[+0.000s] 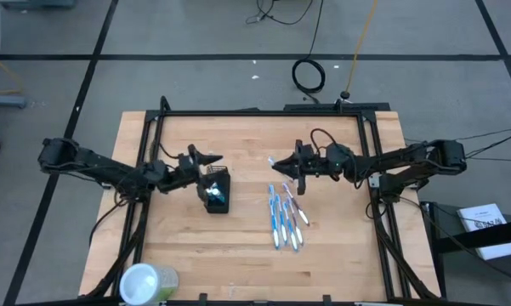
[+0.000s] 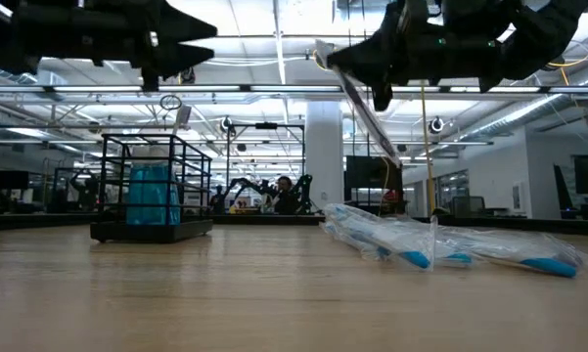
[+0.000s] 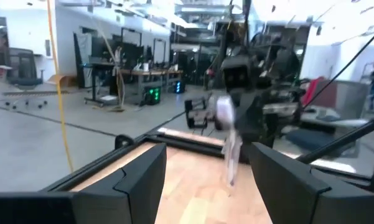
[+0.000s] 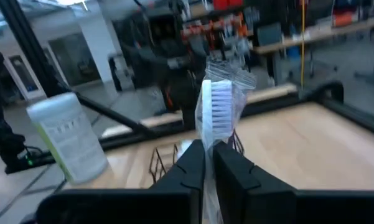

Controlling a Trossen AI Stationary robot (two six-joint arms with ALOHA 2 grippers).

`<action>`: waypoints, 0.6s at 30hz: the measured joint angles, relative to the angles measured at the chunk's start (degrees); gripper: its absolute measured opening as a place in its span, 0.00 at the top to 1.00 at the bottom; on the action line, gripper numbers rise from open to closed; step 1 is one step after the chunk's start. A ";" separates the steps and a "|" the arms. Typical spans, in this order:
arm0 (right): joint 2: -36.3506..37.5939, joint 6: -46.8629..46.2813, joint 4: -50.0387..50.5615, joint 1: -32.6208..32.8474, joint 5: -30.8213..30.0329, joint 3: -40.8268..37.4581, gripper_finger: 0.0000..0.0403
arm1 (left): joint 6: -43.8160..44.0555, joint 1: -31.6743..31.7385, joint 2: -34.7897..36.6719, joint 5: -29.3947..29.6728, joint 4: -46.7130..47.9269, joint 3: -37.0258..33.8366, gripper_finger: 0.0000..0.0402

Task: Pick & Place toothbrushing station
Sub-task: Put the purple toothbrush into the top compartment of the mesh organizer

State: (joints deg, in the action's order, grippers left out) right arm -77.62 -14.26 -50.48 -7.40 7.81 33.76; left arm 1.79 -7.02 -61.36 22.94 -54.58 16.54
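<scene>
grey floor with black tape lines ran round the wooden table [image 1: 238, 246] when i looked from above. the mesh holder [image 1: 216, 189] sat at about nine o'clock of centre, with the left gripper [image 1: 206, 160] just at its twelve, fingers spread and empty. spare toothbrushes [image 1: 283, 219] lay at four o'clock, and a pale-green container [image 1: 147, 283] at seven.

from table level, the right gripper [image 2: 374, 73] hung high, a wrapped toothbrush [image 2: 362, 103] slanting down from it.

the left wrist camera showed that brush dangling beyond its open fingers [image 3: 140, 177].

the right wrist camera showed jaws pinching the brush [image 4: 215, 109] below its bristles. it looked light, stiff and slick in its wrapper; i judged a neck pinch safest.
</scene>
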 joint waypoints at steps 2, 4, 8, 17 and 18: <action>-0.66 0.16 -3.54 0.35 -0.03 0.00 0.97 | -0.04 0.41 -2.90 -0.11 0.64 1.76 0.40; -1.51 0.12 -6.97 0.79 -0.04 0.04 0.97 | -0.53 0.91 -6.20 -0.83 0.79 4.24 0.40; -3.82 0.89 -12.66 2.41 -0.17 0.06 0.97 | -2.66 1.43 -13.65 -3.99 0.91 10.52 0.40; -6.10 4.09 -21.28 5.46 -0.30 0.07 0.97 | -6.01 1.43 -28.72 -7.19 0.80 25.35 0.40; -6.05 4.60 -21.82 5.75 -0.34 0.07 0.97 | -6.26 1.43 -29.90 -8.14 0.82 26.58 0.40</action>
State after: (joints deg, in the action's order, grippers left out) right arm -83.67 -9.66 -72.30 -1.65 7.47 33.82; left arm -4.47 -5.58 -91.26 14.80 -53.76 43.12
